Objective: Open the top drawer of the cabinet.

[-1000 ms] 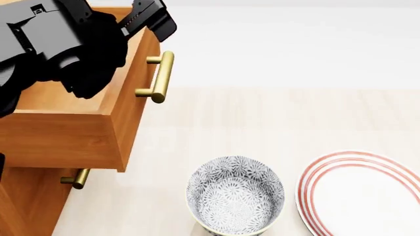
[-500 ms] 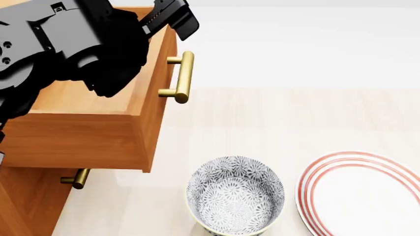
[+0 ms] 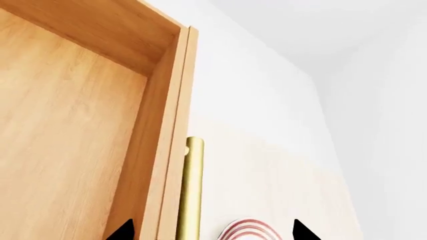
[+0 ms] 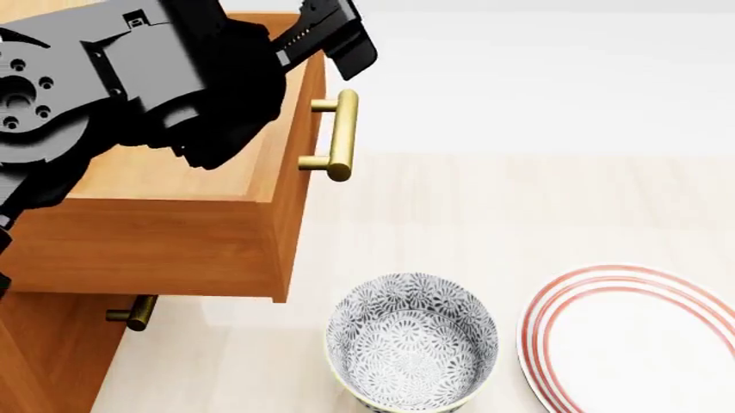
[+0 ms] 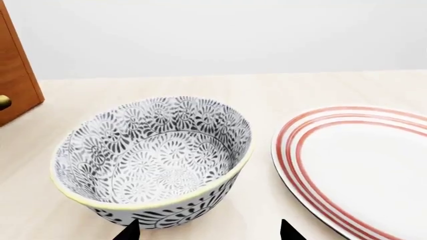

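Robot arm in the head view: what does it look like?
The left arm is chunky and black, with grey panels, a round joint with small bolt holes and a small white mark. Its hand is black and blocky. Both wrist views show only black pointed fingertips.

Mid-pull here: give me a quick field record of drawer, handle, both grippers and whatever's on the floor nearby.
top drawer: pulled well out of the cabinet, interior looks bare where visible
top handle: brass bar, not gripped
left gripper: open, fingertips straddle the drawer's front panel from above
right gripper: open, hovers by the bowl
bowl: patterned, upright, right of the cabinet
plate: red-rimmed, beside the bowl, apart
lower handle: drawer looks shut
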### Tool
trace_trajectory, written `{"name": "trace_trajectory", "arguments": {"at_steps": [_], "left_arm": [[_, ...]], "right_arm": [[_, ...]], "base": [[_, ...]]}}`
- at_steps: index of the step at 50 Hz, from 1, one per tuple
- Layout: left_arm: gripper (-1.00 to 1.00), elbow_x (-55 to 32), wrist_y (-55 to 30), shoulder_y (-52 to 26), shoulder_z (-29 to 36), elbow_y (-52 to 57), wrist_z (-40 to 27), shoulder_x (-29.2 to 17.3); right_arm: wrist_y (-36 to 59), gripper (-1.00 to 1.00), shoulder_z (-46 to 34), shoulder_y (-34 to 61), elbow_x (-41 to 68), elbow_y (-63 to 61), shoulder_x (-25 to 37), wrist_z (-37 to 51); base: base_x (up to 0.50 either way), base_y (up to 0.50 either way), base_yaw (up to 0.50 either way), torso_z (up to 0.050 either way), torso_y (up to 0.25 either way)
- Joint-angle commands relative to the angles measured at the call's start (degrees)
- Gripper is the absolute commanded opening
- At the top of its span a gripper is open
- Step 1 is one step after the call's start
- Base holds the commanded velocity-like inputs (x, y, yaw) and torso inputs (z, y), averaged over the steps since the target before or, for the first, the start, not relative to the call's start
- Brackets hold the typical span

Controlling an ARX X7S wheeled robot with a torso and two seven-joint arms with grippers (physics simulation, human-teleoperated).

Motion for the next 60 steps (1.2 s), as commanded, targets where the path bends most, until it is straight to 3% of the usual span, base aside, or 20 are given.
{"name": "trace_trajectory", "arguments": {"at_steps": [1, 7, 12, 24, 38, 46, 52, 60], "left_arm": [[1.00, -9.10, 4.02, -0.75, 2.21, 3.60, 3.57, 2.14], [1.00, -10.56, 5.29, -1.00, 3.91, 6.31, 3.78, 1.75], [1.00, -6.14, 8.10, -1.94, 6.01, 10.93, 2.54, -0.95], [1.00, 1.20, 11.19, -3.39, 8.15, 28.92, -4.77, -8.91], [1.00, 4.78, 14.49, 1.21, 7.77, 49.86, -10.77, -15.58], [1.00, 12.88, 13.56, 1.06, 9.92, 64.31, -11.75, -19.57], [1.00, 23.73, 12.72, -0.97, 12.45, 71.25, -13.67, -21.75], [1.00, 30.30, 12.81, 1.25, 14.89, 76.99, -16.48, -24.03]], "right_arm": [[-0.55, 1.00, 1.00, 0.15, -1.17, 0.44, -1.05, -1.30], [-0.63, 1.00, 0.91, 0.16, -1.16, 0.44, -0.98, -1.40], [-0.63, 1.00, 0.85, 0.26, -1.06, 0.80, -1.08, -1.46], [-0.34, 1.00, 1.10, 0.56, -0.65, 1.31, -1.15, -1.09], [-0.07, 1.00, 1.12, 0.66, -0.11, 1.83, -1.31, -0.99], [-0.04, 1.00, 0.94, 0.62, -0.13, 1.98, -1.29, -0.97], [-0.24, 1.00, 0.89, 0.81, -0.09, 2.58, -1.41, -1.14], [-0.15, 1.00, 0.74, 0.75, 0.02, 2.65, -1.43, -1.12]], "base": [[0.00, 0.00, 0.00, 0.000, 0.000], [0.00, 0.00, 0.00, 0.000, 0.000], [0.00, 0.00, 0.00, 0.000, 0.002], [0.00, 0.00, 0.00, 0.000, 0.000], [0.00, 0.00, 0.00, 0.000, 0.000], [0.00, 0.00, 0.00, 0.000, 0.000], [0.00, 0.00, 0.00, 0.000, 0.000], [0.00, 0.00, 0.00, 0.000, 0.000]]}}
